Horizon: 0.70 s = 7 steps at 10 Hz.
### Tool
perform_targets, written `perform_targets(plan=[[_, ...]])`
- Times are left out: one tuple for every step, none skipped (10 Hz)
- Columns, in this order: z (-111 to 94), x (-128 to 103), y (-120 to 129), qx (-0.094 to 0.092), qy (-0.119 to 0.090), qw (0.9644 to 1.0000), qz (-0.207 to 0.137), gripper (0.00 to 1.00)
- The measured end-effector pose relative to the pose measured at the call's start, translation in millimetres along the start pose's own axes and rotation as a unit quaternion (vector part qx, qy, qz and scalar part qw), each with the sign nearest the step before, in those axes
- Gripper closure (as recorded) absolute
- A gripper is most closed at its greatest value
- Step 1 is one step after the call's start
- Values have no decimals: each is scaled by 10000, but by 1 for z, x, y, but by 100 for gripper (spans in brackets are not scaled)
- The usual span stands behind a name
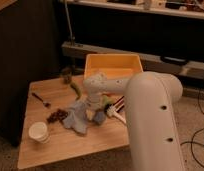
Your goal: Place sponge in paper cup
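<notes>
A white paper cup (39, 131) stands upright near the front left of the wooden table (60, 152). A blue sponge-like block (99, 118) lies mid-table beside a crumpled blue-grey cloth (76, 120). My gripper (92, 107) hangs from the white arm (150, 115), low over the table between the cloth and the blue block. The wrist hides the contact point, so I cannot tell whether it is touching the block. The cup is well to the left of the gripper and nearer the front.
A yellow bin (112, 67) stands at the back of the table. A spoon (41, 99), a brown clump (57, 116), a green item (75, 89), a small dark cup (66, 76) and a white brush (116, 114) lie around. A dark cabinet (20, 50) stands to the left.
</notes>
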Motion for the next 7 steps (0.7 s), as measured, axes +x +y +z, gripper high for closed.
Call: perform_targets(plan=[[-2, 3, -2, 2, 8, 10000, 29, 85], [-3, 3, -2, 6, 18, 10000, 34, 95], [-3, 3, -2, 3, 22, 10000, 29, 99], [-4, 3, -2, 3, 23, 10000, 22, 100], [-4, 3, -1, 5, 22, 10000, 4, 100], [-9, 0, 6, 36, -2, 10000, -92, 100], [-22, -12, 17, 120, -110, 9995, -260, 100]])
